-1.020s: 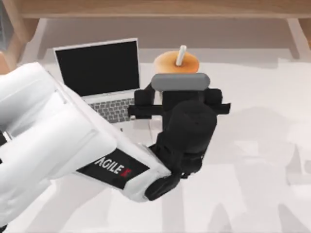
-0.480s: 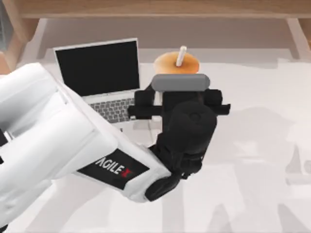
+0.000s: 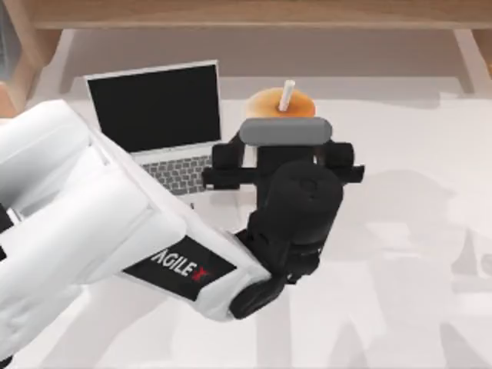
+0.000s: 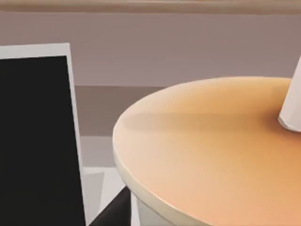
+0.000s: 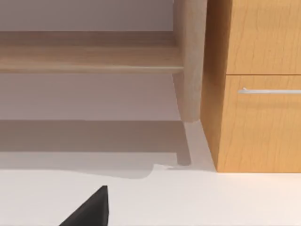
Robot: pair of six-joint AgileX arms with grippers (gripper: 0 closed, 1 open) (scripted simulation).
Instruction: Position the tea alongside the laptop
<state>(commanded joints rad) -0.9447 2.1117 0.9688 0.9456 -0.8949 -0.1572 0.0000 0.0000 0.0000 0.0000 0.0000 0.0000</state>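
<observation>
You are looking at one laptop (image 3: 157, 123) and one tea (image 3: 278, 104) sitting on one table (image 3: 407, 231). One straw (image 3: 287, 95) is standing in the tea. One wooden cabinet (image 5: 254, 84) with one handle (image 5: 269, 91) is showing in the right wrist view.

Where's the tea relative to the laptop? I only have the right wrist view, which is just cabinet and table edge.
Observer: In the top view the tea stands just right of the open laptop, level with its screen, on the far part of the table.
Operator: Touching it?
Observer: No. The left wrist view shows a gap between the cup's rim and the screen's frame.
Operator: Which arm is on it?
Observer: The left gripper is right at the tea's near side in the top view, its wrist covering the cup's near edge.
</observation>
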